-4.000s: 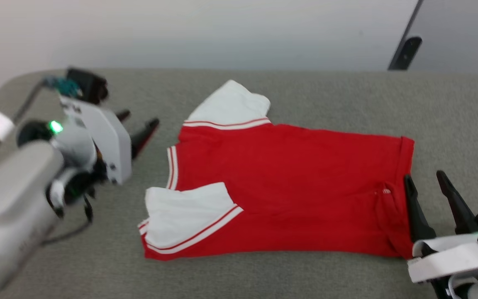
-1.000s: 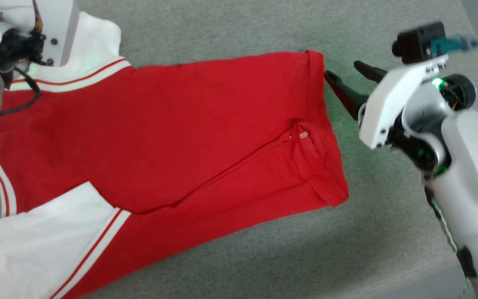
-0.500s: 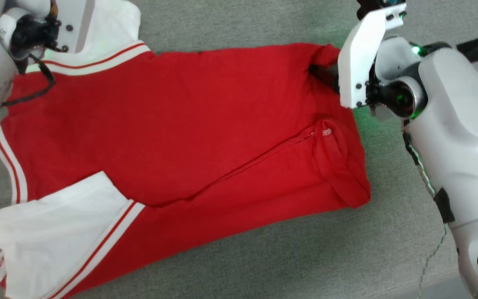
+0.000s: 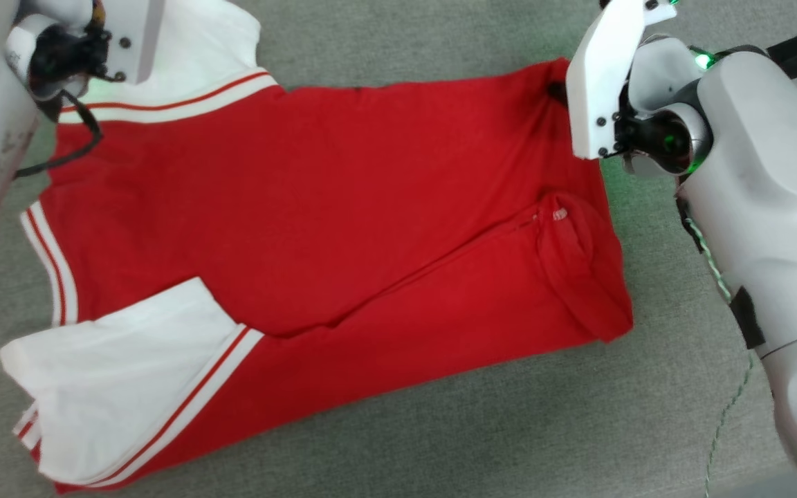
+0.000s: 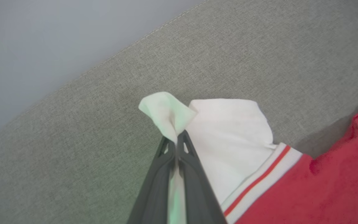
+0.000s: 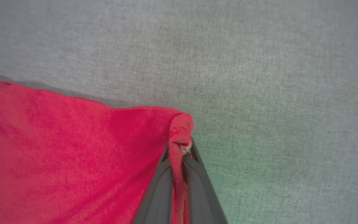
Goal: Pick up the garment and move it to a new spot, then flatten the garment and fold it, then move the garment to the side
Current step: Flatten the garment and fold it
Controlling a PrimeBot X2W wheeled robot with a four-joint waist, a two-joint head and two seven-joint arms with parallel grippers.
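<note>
The garment [image 4: 343,207], a red jersey with white sleeves and red-and-white stripe trim, lies spread on a grey fabric surface. In the left wrist view my left gripper [image 5: 176,138] is shut on a pinch of the far white sleeve [image 5: 235,130], which bunches up past the fingertips. In the head view that gripper is hidden behind its wrist housing [image 4: 118,38] at the top left. My right gripper [image 6: 180,149] is shut on the far corner of the red hem [image 6: 180,124]. In the head view a dark finger [image 4: 556,90] shows at that corner, beside the white wrist plate.
The grey fabric surface [image 4: 454,429] runs all around the garment, with free room in front and to the right. Its stitched far edge [image 5: 110,59] borders a pale wall. My right arm's body [image 4: 772,207] fills the right side of the head view.
My right gripper went from open beside the hem to shut on its far corner. The left gripper also went from open to shut on the sleeve. The head camera has shifted slightly.
</note>
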